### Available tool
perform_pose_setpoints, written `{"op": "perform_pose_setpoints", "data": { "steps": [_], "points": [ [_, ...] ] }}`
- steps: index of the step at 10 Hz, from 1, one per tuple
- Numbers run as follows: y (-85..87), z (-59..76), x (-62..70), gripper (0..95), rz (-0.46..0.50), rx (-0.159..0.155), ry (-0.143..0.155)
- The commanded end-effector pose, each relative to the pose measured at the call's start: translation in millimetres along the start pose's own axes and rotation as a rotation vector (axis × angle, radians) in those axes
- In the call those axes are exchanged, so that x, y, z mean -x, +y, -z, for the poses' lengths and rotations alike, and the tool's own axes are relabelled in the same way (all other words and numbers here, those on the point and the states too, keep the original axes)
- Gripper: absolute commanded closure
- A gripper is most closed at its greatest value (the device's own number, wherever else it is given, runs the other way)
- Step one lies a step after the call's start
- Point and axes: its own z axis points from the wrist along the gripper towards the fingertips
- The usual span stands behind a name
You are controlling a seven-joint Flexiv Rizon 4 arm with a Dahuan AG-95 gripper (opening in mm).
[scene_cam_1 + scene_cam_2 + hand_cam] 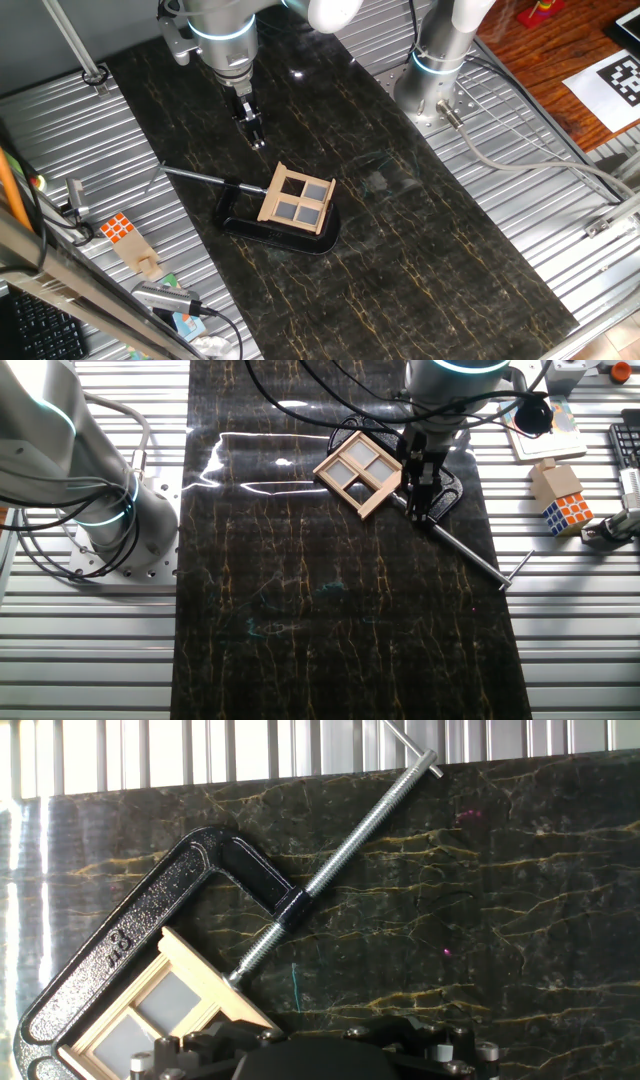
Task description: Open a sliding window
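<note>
The sliding window (297, 198) is a small tan wooden frame with a cross divider and three grey panes and one open gap. It is held tilted in a glossy black C-clamp (240, 222) on the dark mat. It also shows in the other fixed view (360, 473) and at the lower left of the hand view (170, 1010). My gripper (257, 138) hangs above the mat just behind the window, apart from it, with its fingers together and empty. In the other fixed view the gripper (420, 505) is beside the window's right edge, over the clamp (452, 492). The fingertips are hidden in the hand view.
The clamp's long steel screw (200, 177) with a T-handle sticks out to the left; it also shows in the hand view (350, 845). An orange-and-white tiled cube (118, 228) stands on the ribbed metal at the left. The arm's base (435, 70) is at the back right.
</note>
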Motion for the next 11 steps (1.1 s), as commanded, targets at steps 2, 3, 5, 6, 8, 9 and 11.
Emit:
{"op": "perform_pose_setpoints", "data": {
  "steps": [2, 3, 5, 6, 8, 9, 11],
  "points": [
    [0.0, 0.1, -0.1, 95.0, 0.387, 0.14, -0.053],
    [0.1, 0.4, -0.2, 95.0, 0.388, 0.138, -0.052],
    [0.3, 1.0, -0.4, 95.0, 0.386, 0.136, -0.05],
    [0.3, 1.0, -0.4, 95.0, 0.387, 0.134, -0.049],
    [0.3, 1.0, -0.4, 95.0, 0.389, 0.13, -0.048],
    [0.3, 1.0, -0.4, 95.0, 0.39, 0.13, -0.048],
    [0.3, 1.0, -0.4, 95.0, 0.391, 0.127, -0.048]
  ]
}}
